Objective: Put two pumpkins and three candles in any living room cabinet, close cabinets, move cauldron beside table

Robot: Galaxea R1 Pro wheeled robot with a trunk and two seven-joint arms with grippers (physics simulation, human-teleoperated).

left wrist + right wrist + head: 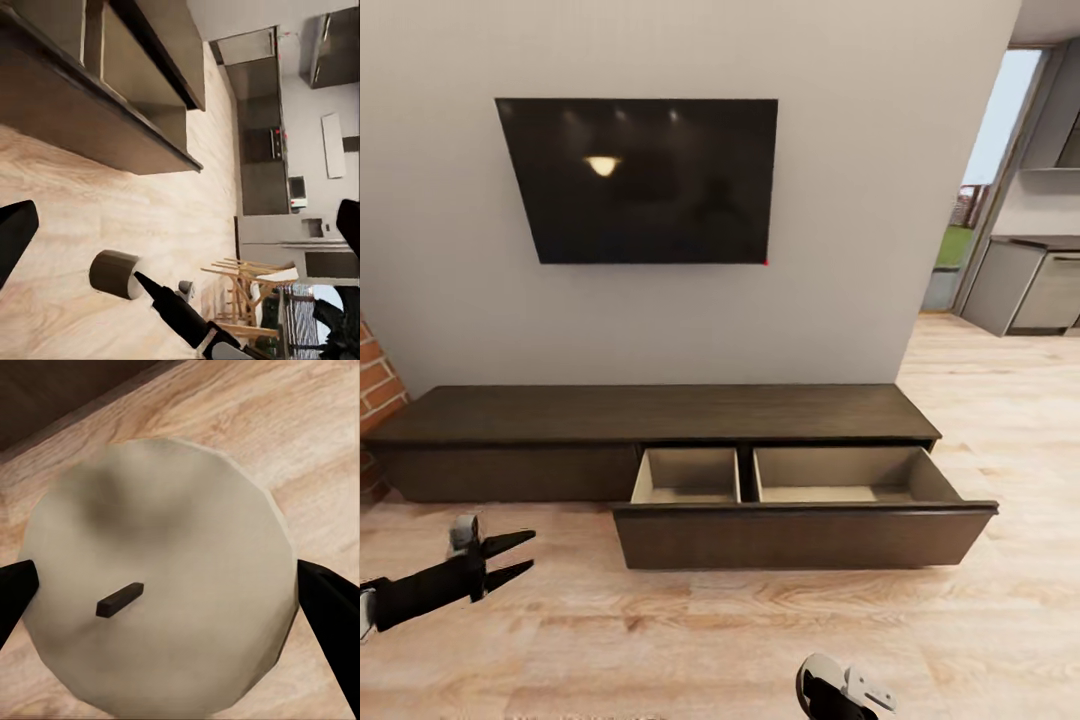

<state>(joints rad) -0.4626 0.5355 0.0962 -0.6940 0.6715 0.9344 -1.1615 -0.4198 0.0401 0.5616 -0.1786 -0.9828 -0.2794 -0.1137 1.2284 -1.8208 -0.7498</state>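
Observation:
The long dark-brown cabinet (660, 412) stands against the wall under a TV. Its right drawer (800, 538) is pulled out, and both pale compartments are empty. The drawer's underside edge (112, 127) is in the left wrist view. My right gripper (176, 600) is shut on a cream candle (161, 585), one black finger on each side, over the wood floor. That candle (114, 274) appears in the left wrist view with a right finger (176, 311) against it. My left gripper (510, 560) hangs open and empty, low in front of the cabinet's left half. Pumpkins, cauldron and table are out of view.
A brick wall (375, 385) juts out at the cabinet's left end. An opening at the right leads to grey kitchen units (1025, 285). Wooden chairs (244, 289) and a kitchen wall of appliances (262, 150) lie beyond in the left wrist view. Wood floor (710, 630) stretches before the drawer.

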